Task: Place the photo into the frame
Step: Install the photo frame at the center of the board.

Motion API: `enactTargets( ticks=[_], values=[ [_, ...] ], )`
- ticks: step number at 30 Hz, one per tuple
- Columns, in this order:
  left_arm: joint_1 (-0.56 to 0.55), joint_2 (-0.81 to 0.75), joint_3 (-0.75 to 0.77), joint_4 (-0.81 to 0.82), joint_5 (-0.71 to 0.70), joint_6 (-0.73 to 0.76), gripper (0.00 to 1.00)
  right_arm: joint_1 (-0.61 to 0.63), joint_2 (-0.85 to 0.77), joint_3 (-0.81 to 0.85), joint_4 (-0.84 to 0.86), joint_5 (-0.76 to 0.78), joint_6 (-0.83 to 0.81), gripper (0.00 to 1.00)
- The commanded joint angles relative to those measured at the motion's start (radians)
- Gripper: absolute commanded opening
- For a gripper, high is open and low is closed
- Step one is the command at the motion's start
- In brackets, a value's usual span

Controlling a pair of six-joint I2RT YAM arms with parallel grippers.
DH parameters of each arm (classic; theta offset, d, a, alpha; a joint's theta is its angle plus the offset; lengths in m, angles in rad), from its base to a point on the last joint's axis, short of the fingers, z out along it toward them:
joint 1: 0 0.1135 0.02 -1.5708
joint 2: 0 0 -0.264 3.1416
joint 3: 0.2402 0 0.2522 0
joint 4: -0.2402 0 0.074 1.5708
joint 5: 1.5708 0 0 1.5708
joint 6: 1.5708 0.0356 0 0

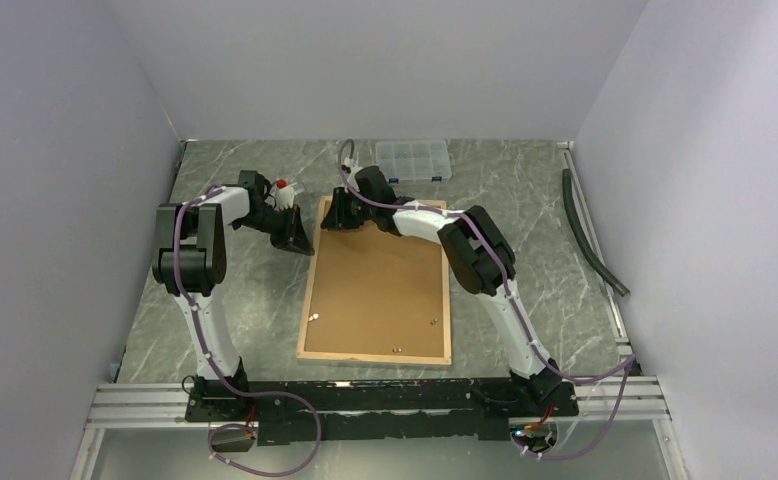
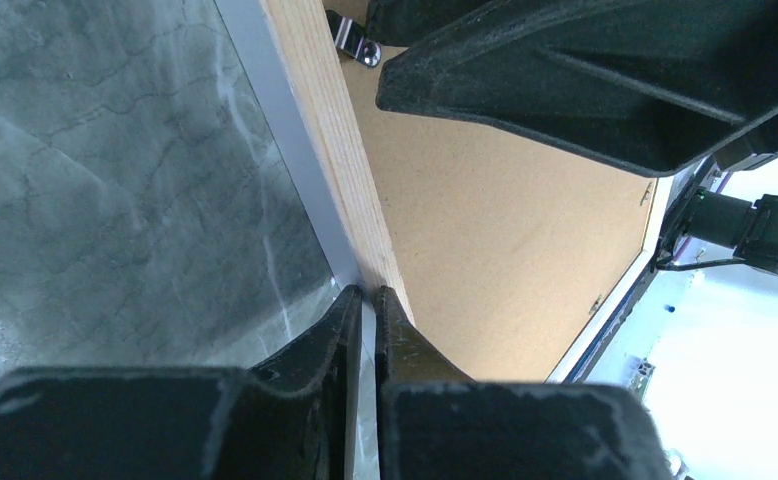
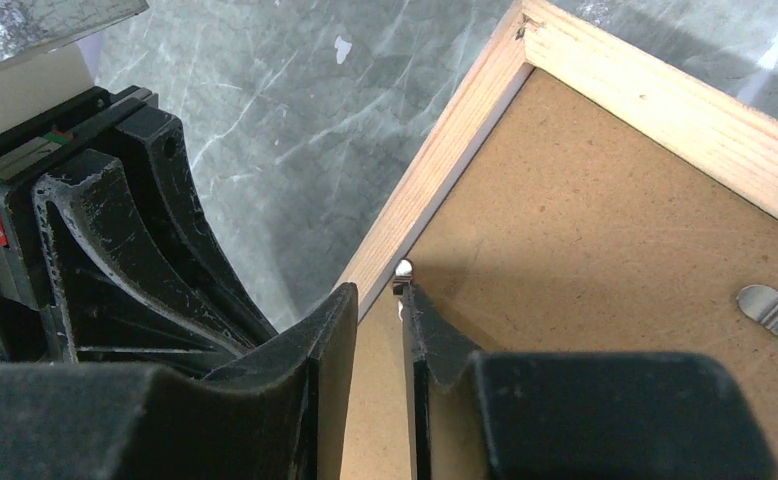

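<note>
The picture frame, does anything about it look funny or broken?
Nothing looks broken or spilled. The frame lies flat and face down, with its brown backing board up and sitting neatly inside the wooden edges. The only funny thing is that no photo shows anywhere in these pictures.

A grey-green marbled desk [image 1: 245,300] is seen across the top view, with a brown backing board [image 1: 380,285] laid flat at its centre. A silver metal tab [image 3: 777,312] is seen on the board at the right edge of the right wrist view. A clear compartment box [image 1: 413,160] is placed at upper centre, a dark hose [image 1: 587,235] is laid along the right side, and an aluminium rail [image 1: 145,405] is fitted across the bottom.
</note>
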Motion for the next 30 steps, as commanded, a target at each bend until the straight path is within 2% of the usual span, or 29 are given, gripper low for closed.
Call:
enactTargets(
  ticks=[1,14,20,23,26,30],
  values=[
    [-0.021,0.046,-0.014,0.043,-0.053,0.021,0.1,0.025,0.053,0.054,-0.047,-0.067,-0.031,0.26],
    [-0.022,0.053,-0.007,0.027,-0.056,0.033,0.07,0.026,0.132,0.205,-0.211,-0.196,-0.179,0.22],
    [-0.022,0.055,0.001,0.018,-0.057,0.038,0.06,0.033,0.151,0.249,-0.288,-0.163,-0.257,0.2],
    [-0.022,0.056,0.008,0.009,-0.058,0.042,0.06,0.036,0.136,0.213,-0.289,-0.119,-0.259,0.19],
    [-0.022,0.051,0.009,0.005,-0.062,0.045,0.06,0.035,0.03,0.062,-0.179,-0.047,-0.243,0.31],
    [-0.022,0.05,0.015,-0.01,-0.064,0.047,0.06,0.035,-0.091,-0.031,-0.141,0.027,-0.246,0.4]
  ],
)
